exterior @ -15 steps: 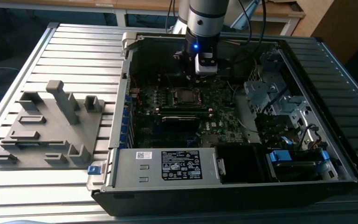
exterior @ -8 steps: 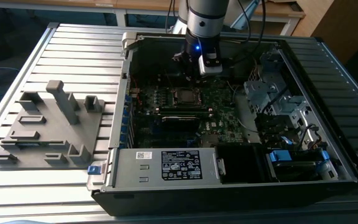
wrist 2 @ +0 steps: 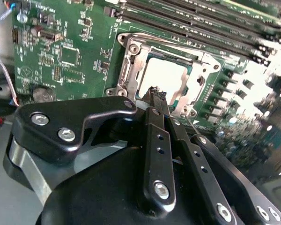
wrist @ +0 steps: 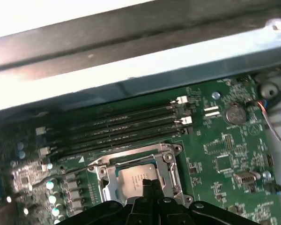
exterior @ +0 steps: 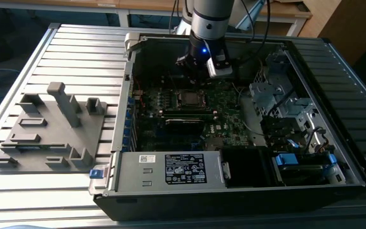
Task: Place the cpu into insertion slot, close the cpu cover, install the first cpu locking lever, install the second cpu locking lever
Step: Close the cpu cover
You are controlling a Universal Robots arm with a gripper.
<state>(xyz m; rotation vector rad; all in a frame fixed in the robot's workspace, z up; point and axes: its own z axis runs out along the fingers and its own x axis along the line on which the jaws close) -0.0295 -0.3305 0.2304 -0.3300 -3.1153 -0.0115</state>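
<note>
Arm [exterior: 209, 16]: one silver-grey tubular section, seen in the exterior view descending almost vertically from the upper edge. Wrist [exterior: 202, 50]: a dark housing carried below the tube, with a blue light lit on its face; a pale grey module [exterior: 220, 69] is mounted on the exterior view's right side of it. Gripper [exterior: 192, 74]: black, two-fingered, pointed downward; it is viewed from behind along its length in both wrist views [wrist 2: 157, 95] [wrist: 150, 183]. Fingers [wrist 2: 152, 136]: long, slender and drilled with bolt holes, brought together so that the tips are pressed one against the other. Linkage plates [wrist 2: 70, 126]: black, bolted, and spread to either side of the finger bases.
</note>
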